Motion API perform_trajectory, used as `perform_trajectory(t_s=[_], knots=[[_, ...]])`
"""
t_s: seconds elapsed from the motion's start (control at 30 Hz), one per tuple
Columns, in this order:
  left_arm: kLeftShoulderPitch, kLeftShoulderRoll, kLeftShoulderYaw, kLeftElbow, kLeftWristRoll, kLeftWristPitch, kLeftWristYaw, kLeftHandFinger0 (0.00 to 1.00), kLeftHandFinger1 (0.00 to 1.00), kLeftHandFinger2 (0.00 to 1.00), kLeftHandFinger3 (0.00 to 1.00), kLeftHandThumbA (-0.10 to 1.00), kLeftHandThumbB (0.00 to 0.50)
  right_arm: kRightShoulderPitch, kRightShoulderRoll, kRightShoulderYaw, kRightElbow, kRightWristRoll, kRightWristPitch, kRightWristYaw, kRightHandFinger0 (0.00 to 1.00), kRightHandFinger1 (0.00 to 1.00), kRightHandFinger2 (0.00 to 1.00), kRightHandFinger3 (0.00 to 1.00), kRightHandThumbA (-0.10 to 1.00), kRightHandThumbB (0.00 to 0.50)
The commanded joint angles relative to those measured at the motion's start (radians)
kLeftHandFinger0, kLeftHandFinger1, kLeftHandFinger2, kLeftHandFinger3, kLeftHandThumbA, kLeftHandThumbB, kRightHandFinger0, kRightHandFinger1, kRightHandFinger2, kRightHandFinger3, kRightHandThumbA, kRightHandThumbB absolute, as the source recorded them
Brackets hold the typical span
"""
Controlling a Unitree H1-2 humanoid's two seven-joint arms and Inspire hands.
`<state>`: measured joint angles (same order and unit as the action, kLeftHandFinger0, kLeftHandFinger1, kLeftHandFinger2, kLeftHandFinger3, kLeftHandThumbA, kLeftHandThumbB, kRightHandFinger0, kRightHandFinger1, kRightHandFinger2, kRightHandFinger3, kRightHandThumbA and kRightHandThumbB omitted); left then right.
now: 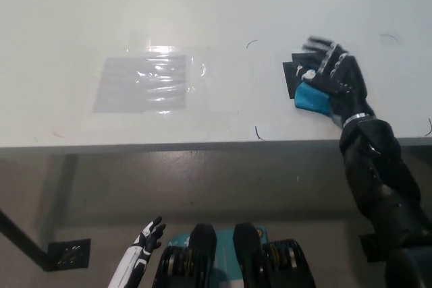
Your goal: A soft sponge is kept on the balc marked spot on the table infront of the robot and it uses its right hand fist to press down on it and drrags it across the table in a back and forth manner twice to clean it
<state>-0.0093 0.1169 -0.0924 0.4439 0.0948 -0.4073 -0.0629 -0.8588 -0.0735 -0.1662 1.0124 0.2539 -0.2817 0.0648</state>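
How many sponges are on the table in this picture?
1. The blue sponge lies on the black mark near the table's front edge, partly under the right hand. The hand may hide part of it.

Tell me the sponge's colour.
Blue, in the head view: sponge under the right hand.

The right hand (335,77) covers most of the black marked spot (291,75) and the blue sponge's (312,96) three-o'clock side; its fingers blur.
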Motion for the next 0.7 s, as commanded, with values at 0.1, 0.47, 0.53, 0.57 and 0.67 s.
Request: perform_trajectory(t_s=[0.1, 0.47, 0.53, 0.57, 0.67], knots=[[-0.005, 0.01, 0.007, -0.019, -0.006, -0.016, -0.004, 1.0, 1.0, 1.0, 1.0, 1.0, 0.441, -0.078, -0.128, 0.035, -1.218, 0.163, 0.343, 0.022, 1.0, 1.0, 1.0, 1.0, 1.0, 0.437], [-0.01, 0.015, 0.005, -0.022, -0.011, -0.009, -0.012, 1.0, 1.0, 1.0, 1.0, 1.0, 0.44, 0.234, -0.224, 0.083, -1.892, 0.261, 0.364, -0.017, 1.0, 1.0, 1.0, 1.0, 0.96, 0.425], [-0.01, 0.016, 0.004, -0.021, -0.01, -0.01, -0.013, 1.0, 1.0, 1.0, 1.0, 1.0, 0.441, 0.407, -0.15, 0.147, -1.961, 0.129, 0.283, 0.038, 1.0, 1.0, 1.0, 1.0, 0.92, 0.441], [-0.009, 0.017, 0.004, -0.019, -0.01, -0.014, -0.013, 1.0, 1.0, 1.0, 1.0, 1.0, 0.436, 0.472, -0.112, 0.176, -1.962, 0.06, 0.23, 0.071, 1.0, 1.0, 1.0, 1.0, 0.97, 0.432], [-0.005, 0.02, 0.0, -0.019, -0.01, -0.017, -0.019, 1.0, 1.0, 1.0, 1.0, 1.0, 0.446, 0.693, -0.035, 0.259, -1.962, -0.131, 0.069, 0.175, 1.0, 1.0, 1.0, 1.0, 1.0, 0.458]])
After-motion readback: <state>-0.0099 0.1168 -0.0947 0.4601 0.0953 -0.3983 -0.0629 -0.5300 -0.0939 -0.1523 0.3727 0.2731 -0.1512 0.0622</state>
